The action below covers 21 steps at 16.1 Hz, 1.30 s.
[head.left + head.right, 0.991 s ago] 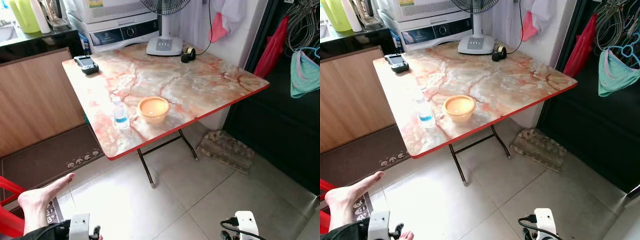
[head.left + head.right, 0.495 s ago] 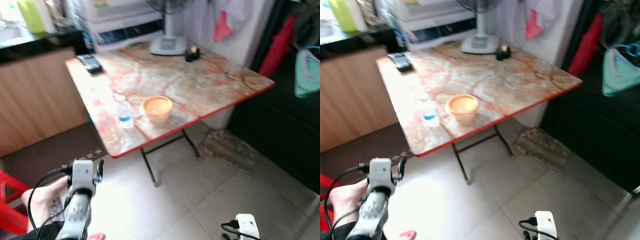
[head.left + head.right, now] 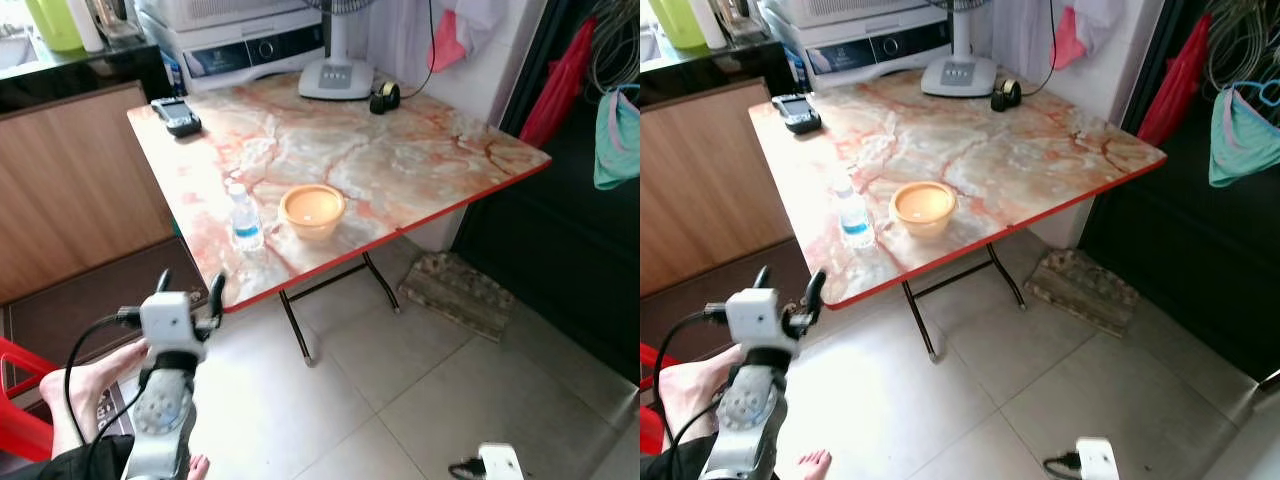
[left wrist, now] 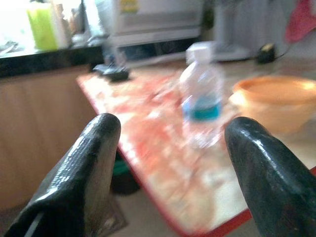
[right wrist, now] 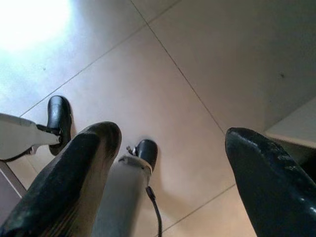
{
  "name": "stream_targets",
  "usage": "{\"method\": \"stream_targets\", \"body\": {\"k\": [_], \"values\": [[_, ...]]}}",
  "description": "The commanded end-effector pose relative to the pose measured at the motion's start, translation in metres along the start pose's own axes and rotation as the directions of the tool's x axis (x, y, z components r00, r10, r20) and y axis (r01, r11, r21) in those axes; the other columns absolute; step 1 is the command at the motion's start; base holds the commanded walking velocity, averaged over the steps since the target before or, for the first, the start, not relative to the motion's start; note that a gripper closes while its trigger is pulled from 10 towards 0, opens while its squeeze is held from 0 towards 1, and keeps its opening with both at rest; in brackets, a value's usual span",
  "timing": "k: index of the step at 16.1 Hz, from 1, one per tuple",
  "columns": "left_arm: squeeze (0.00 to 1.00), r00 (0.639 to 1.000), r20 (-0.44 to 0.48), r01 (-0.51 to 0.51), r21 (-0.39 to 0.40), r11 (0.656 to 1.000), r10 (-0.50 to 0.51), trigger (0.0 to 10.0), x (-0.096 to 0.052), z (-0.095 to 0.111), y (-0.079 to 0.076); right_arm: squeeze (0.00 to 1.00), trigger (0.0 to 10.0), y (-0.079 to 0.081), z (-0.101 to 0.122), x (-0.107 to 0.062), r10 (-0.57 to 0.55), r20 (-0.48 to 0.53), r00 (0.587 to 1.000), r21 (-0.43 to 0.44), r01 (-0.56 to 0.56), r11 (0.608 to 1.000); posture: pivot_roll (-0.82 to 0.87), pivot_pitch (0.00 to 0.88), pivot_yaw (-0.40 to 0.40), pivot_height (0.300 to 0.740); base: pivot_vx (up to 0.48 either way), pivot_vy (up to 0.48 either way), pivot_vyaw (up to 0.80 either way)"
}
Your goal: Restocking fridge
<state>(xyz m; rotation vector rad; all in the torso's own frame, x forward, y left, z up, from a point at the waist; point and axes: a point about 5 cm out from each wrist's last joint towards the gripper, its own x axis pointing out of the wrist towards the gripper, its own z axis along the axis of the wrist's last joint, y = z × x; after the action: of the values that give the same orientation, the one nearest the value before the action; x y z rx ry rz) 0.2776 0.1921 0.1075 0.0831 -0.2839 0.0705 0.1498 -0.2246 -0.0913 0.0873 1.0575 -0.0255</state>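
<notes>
Water bottle [image 3: 243, 218] sits upright on the marble-look folding table [image 3: 400, 165], just beside the orange bowl [image 3: 312, 209] near the red front edge, with a fan base [image 3: 336, 77] at the far side and tiled floor [image 3: 400, 400] below. Left gripper [image 3: 189, 290] has come up since a second ago, fingers spread, just short of the table edge. Right gripper [image 5: 168, 163] hangs parted over the floor.
</notes>
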Motion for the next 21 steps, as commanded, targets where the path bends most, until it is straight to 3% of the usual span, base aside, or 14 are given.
{"method": "stream_targets", "body": {"k": [1, 6, 9, 13, 14, 16, 19, 21], "values": [[0.00, 1.000, 0.003, -0.014, -0.018, 1.000, 0.014, 10.0, 0.000, 0.007, 0.001, 0.00, 10.0, -0.003, -0.003, -0.001, -0.005, 0.005, 1.000, 0.011, 0.005, 1.000, 0.08, 0.083, -0.012, 0.740, 0.000, 0.000, 0.00], [0.00, 0.997, 0.021, -0.071, -0.062, 0.996, 0.072, 10.0, -0.005, 0.023, 0.017, 0.00, 10.0, 0.000, -0.011, -0.002, 0.016, -0.003, 1.000, -0.027, -0.016, 1.000, 0.12, 0.113, -0.041, 0.740, 0.000, 0.000, 0.00], [0.00, 0.999, 0.018, -0.043, -0.026, 0.999, 0.044, 10.0, -0.004, 0.032, 0.007, 0.00, 10.0, -0.002, -0.013, -0.003, 0.029, -0.008, 1.000, -0.037, -0.029, 0.999, 0.14, 0.102, -0.068, 0.740, 0.000, 0.000, 0.00], [0.00, 0.999, 0.044, -0.016, 0.032, 0.999, 0.014, 10.0, 0.002, 0.041, 0.001, 0.00, 10.0, -0.014, -0.018, -0.008, 0.001, 0.014, 1.000, -0.001, -0.001, 1.000, 0.13, 0.082, -0.045, 0.740, 0.000, 0.000, 0.00], [0.00, 1.000, 0.008, 0.005, 0.089, 0.996, -0.006, 10.0, -0.004, 0.038, 0.000, 0.00, 10.0, -0.024, -0.021, -0.012, -0.036, 0.029, 0.999, 0.024, 0.035, 0.999, 0.11, 0.075, -0.027, 0.740, 0.000, 0.000, 0.00], [0.00, 1.000, -0.003, -0.012, 0.122, 0.992, 0.012, 10.0, -0.004, 0.036, 0.009, 0.00, 10.0, -0.026, -0.022, -0.012, -0.055, 0.034, 0.998, 0.041, 0.053, 0.998, 0.11, 0.074, -0.036, 0.740, 0.000, 0.000, 0.00], [0.00, 0.999, 0.022, -0.047, 0.119, 0.992, 0.044, 10.0, 0.008, 0.040, 0.021, 0.00, 10.0, -0.016, -0.012, -0.008, -0.049, 0.054, 0.997, 0.004, 0.049, 0.999, 0.08, 0.074, -0.051, 0.740, 0.000, 0.000, 0.00], [0.00, 0.999, 0.017, -0.052, 0.086, 0.995, 0.051, 10.0, 0.010, 0.041, 0.016, 0.00, 10.0, -0.005, -0.007, -0.003, -0.040, 0.054, 0.998, 0.030, 0.038, 0.999, 0.10, 0.052, -0.067, 0.740, 0.000, 0.000, 0.00]]}}
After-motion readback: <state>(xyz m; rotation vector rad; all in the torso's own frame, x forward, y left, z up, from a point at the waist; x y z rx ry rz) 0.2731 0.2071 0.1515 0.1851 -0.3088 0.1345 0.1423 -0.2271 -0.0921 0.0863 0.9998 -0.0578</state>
